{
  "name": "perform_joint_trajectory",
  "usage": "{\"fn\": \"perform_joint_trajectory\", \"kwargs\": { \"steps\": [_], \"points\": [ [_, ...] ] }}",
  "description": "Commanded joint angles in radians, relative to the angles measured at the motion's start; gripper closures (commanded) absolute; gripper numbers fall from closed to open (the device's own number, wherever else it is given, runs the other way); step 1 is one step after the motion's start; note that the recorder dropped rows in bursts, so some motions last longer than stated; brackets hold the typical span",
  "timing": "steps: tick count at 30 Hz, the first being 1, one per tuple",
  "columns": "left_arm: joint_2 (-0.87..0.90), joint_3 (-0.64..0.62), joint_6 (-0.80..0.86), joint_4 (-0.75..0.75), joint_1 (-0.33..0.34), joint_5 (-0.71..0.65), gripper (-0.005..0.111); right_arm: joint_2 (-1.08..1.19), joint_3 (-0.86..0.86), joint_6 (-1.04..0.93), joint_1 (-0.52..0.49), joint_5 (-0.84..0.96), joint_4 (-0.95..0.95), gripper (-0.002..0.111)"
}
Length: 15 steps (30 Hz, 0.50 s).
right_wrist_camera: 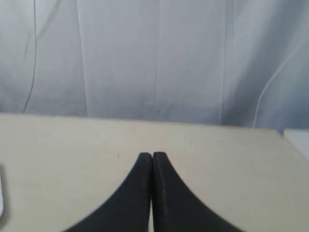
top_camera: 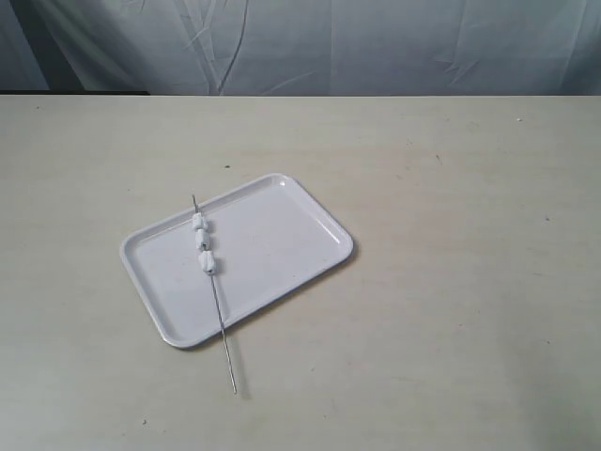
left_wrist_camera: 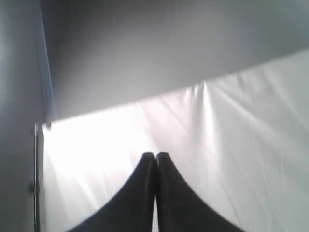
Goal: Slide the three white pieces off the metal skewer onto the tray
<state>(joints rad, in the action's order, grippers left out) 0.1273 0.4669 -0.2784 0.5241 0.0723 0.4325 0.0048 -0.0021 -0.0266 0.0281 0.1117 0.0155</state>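
Three white pieces [top_camera: 203, 241] on skewer [top_camera: 221, 320]; tray [top_camera: 282, 235] beneath.

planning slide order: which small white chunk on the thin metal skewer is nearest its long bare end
The chunk lowest in the exterior view; the other two sit above it.

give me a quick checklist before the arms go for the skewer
1. All three white pieces threaded on the metal skewer, above the tray: ok.
2. Skewer's bare end overhangs the tray rim onto the table, free to grab: ok.
3. Left gripper open: not ok, shut and empty.
4. Right gripper open: not ok, shut and empty.
5. Arms' distance to the skewer: cannot tell, neither shows in the exterior view.
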Motion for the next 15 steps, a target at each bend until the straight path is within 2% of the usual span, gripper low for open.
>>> {"fn": "perform_joint_trajectory", "kwargs": {
  "steps": [1,6,10,13,15],
  "points": [
    [0.128,0.056,-0.316,0.210,0.004,-0.409,0.107,-0.005,0.002,0.001,0.003,-0.327,-0.002,0.109],
    [0.244,0.062,-0.294,0.206,0.004,-0.604,0.107,-0.005,0.002,0.001,0.003,-0.557,-0.002,0.109],
    [0.308,0.062,-0.260,0.168,0.004,-0.684,0.107,-0.005,0.002,0.001,0.003,-0.764,-0.002,0.109],
    [0.356,0.062,-0.151,0.029,0.004,-0.760,0.107,-0.005,0.002,0.001,0.003,-0.867,0.000,0.109],
    [0.401,0.062,0.030,-0.168,0.004,-0.860,0.107,-0.005,0.002,0.003,0.003,-0.909,0.000,0.109]
  ]
}}
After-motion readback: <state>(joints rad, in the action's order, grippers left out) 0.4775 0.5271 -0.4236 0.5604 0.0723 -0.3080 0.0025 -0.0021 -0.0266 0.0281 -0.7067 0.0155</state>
